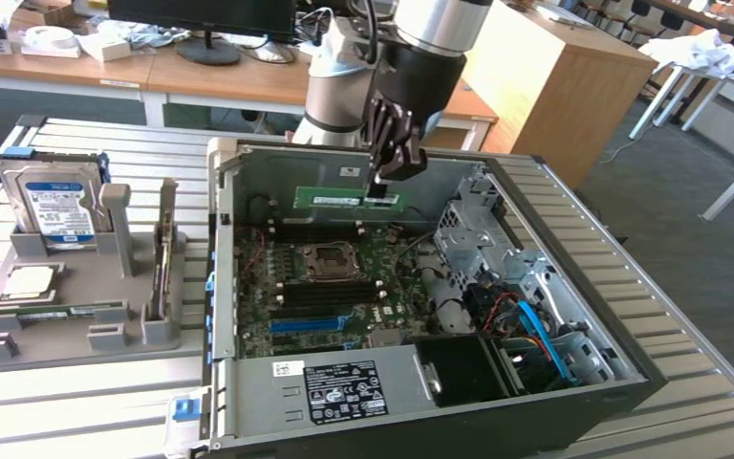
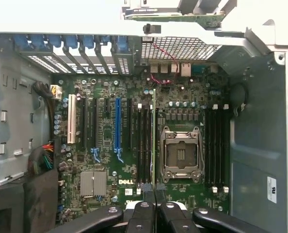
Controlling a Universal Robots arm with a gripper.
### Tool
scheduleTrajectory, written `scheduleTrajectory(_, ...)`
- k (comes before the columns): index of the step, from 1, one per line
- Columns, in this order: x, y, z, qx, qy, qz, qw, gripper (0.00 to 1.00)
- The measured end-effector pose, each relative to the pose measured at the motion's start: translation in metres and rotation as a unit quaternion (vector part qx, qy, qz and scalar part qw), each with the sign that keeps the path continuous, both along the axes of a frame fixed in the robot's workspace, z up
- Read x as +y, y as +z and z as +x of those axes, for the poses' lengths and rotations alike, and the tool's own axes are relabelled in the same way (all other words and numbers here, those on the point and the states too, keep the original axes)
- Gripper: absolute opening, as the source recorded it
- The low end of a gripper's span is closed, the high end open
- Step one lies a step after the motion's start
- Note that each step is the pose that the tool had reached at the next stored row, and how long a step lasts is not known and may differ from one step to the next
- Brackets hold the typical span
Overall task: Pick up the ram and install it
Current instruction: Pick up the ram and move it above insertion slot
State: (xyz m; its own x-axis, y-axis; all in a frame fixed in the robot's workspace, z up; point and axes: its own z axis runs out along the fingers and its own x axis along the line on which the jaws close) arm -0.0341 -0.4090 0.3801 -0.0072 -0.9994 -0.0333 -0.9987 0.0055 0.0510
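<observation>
**RAM LIFTED, NOT YET SEATED**

Exterior view: the tool (image 1: 380,187) hangs over the open computer case (image 1: 223,249), toward its twelve o'clock edge. Its fingers are pressed together on the ram (image 1: 332,198) — the green stick is held level and on edge, clear of the motherboard (image 1: 329,287) below. The grey holder (image 1: 74,330) sits on the surface (image 1: 711,402) at the case's nine o'clock.

Wrist view: the ram (image 2: 155,141) appears edge-on between the fingers (image 2: 143,213). It runs parallel to the dark memory slots (image 2: 144,141) beside the processor socket (image 2: 177,150).

Assessment: pickup done; insertion outstanding — the stick appears to be above the slots, not pressed in.
</observation>
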Motion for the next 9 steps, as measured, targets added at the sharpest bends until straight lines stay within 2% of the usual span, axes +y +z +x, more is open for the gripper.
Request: scheduleTrajectory(9, 0.0000, -0.0165, 0.000, -0.0002, 0.000, 0.0000, 1.0000, 0.12)
